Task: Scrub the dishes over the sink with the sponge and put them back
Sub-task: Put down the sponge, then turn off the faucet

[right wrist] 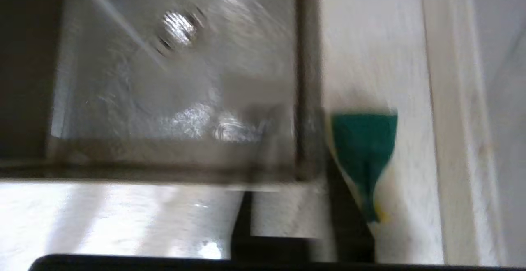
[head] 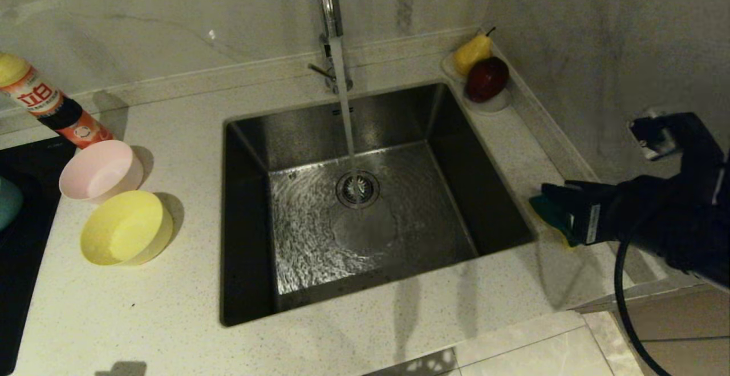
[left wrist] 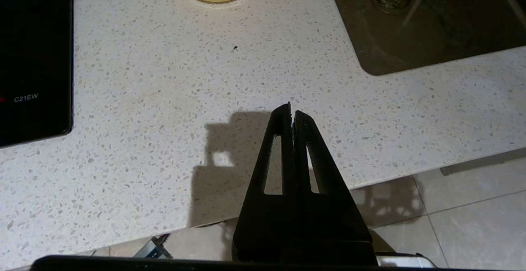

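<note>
The right pincer [head: 548, 207] is closing by the sponge [right wrist: 363, 147] just beside the sink [head: 251, 153], while the left pincer [left wrist: 291, 112] hangs shut, empty.

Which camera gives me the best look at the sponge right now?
The right wrist view: the sponge shows its green scouring face on the counter right of the sink, next to the right gripper. The head view shows only a green corner past the gripper. The left wrist view misses it.
</note>
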Robot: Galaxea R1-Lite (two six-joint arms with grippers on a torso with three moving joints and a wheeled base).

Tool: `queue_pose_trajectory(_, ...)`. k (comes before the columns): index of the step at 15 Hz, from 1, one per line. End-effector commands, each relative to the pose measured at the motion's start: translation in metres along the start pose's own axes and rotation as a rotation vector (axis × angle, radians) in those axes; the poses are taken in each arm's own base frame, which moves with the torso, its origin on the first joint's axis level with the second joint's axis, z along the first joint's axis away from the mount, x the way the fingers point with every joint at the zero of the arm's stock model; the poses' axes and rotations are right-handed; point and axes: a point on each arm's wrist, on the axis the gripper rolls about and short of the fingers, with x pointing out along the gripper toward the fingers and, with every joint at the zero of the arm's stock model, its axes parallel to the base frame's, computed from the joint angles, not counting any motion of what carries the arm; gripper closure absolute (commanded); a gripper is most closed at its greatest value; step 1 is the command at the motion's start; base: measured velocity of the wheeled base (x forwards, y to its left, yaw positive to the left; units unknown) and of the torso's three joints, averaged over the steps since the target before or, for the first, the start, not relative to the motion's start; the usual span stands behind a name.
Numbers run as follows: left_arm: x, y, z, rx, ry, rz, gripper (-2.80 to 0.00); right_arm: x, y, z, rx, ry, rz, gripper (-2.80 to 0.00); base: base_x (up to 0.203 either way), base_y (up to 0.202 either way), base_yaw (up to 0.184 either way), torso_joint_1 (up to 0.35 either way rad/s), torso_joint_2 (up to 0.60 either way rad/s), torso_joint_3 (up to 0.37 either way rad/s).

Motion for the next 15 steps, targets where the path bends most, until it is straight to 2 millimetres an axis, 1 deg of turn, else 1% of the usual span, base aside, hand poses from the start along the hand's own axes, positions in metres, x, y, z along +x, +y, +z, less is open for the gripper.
queue_pose_trajectory(1,0.000,0.000,0.000,0.000,0.002,0.000,0.00,-0.041,0.000,0.012,-0.027,-0.136,0.063,0.00,0.000,0.000,0.000,0.000,0.00,0.000)
queue_pose_trajectory(4,0.000,0.000,0.000,0.000,0.002,0.000,0.00,-0.084,-0.008,0.022,-0.048,-0.255,0.170,0.00,0.000,0.000,0.000,0.000,0.00,0.000)
queue_pose_trajectory(6,0.000,0.000,0.000,0.000,0.002,0.000,0.00,-0.109,-0.019,0.018,-0.063,-0.276,0.249,0.00,0.000,0.000,0.000,0.000,0.00,0.000)
queue_pose_trajectory(8,0.000,0.000,0.000,0.000,0.002,0.000,0.00,-0.132,-0.032,0.007,-0.088,-0.268,0.328,0.00,0.000,0.000,0.000,0.000,0.00,0.000)
queue_pose_trajectory(10,0.000,0.000,0.000,0.000,0.002,0.000,0.00,-0.157,-0.037,-0.009,-0.085,-0.242,0.410,0.00,0.000,0.000,0.000,0.000,0.00,0.000)
queue_pose_trajectory(11,0.000,0.000,0.000,0.000,0.002,0.000,0.00,-0.165,-0.039,-0.017,-0.061,-0.217,0.438,0.00,0.000,0.000,0.000,0.000,0.00,0.000)
queue_pose_trajectory(13,0.000,0.000,0.000,0.000,0.002,0.000,0.00,-0.178,-0.040,-0.034,-0.029,-0.194,0.438,0.00,0.000,0.000,0.000,0.000,0.00,0.000)
queue_pose_trajectory(15,0.000,0.000,0.000,-0.001,0.002,0.000,0.00,-0.191,-0.040,-0.050,-0.029,-0.212,0.422,0.00,0.000,0.000,0.000,0.000,0.00,0.000)
